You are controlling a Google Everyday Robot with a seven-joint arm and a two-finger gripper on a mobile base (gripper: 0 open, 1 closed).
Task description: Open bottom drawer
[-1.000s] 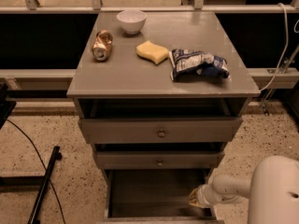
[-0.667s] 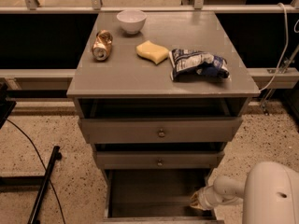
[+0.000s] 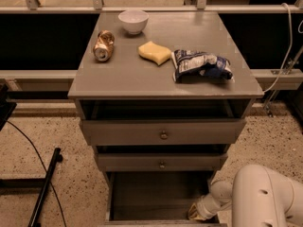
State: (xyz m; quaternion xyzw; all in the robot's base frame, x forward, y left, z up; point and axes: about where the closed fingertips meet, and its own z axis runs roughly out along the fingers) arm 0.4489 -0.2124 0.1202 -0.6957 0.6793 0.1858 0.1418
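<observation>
The grey cabinet (image 3: 165,82) has three drawers. The bottom drawer (image 3: 156,195) stands pulled far out, and I look down into its dark empty inside. Its front panel lies at the very bottom edge of the view and its knob is out of view. My gripper (image 3: 196,213) is at the drawer's right front corner, low in the view, at the end of my white arm (image 3: 265,197). The arm hides part of it. The mid-sized drawer (image 3: 161,163) and the tallest drawer (image 3: 163,134) above it each show a small round knob.
On the cabinet top lie a white bowl (image 3: 133,21), a crushed can (image 3: 103,45), a yellow sponge (image 3: 155,52) and a blue-white chip bag (image 3: 201,65). A black pole and cable (image 3: 45,186) lie on the speckled floor at left. A rail runs behind.
My gripper has moved a little down and toward the front edge of the view, by the drawer's right front corner. More of my white arm fills the lower right.
</observation>
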